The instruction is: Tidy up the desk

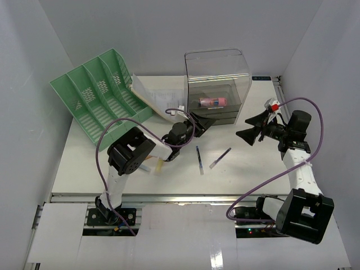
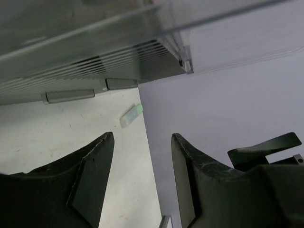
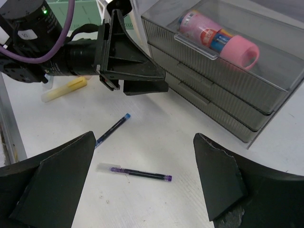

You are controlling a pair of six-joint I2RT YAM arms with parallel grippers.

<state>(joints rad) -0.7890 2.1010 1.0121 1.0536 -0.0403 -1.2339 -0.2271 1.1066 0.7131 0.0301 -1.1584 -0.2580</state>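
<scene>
Landmark: clear drawer unit (image 1: 218, 90), 3 drawers w/ tall see-through hood on top.

Under drawer unit & spreading out front + both sides: desk (image 1: 90, 169), white, flat, metal rail along near edge, pale walls round it. Drawer unit at back of desk, approx centre.

Inside drawer unit, top level: pink bottle (image 1: 211, 102) lying on its side, colourful label, pink cap.

Just in front of drawer unit, at its left front corner: L gripper (image 1: 203, 122), fingers apart, nothing between them, aimed at lower drawers. Close to drawer fronts; touching or not, can't tell. Seen from L wrist: drawer fronts filling top of view, small clear-green piece (image 2: 131, 115) on desk below them.

Right of drawer unit, near its front right corner: R gripper (image 1: 248, 127), fingers spread wide, empty, clear of unit.

In front of drawer unit, on bare desk: blue-tipped pen (image 1: 199, 160) and purple pen (image 1: 220, 158), side by side, not touching. Further left of those: yellow highlighter (image 1: 160, 165), beside L arm.

Left of drawer unit: white papers (image 1: 149, 98), leaning at an angle, near its left side. Beyond papers, well left of unit: green file sorter (image 1: 101, 93), slotted, tipped back against left wall.
</scene>
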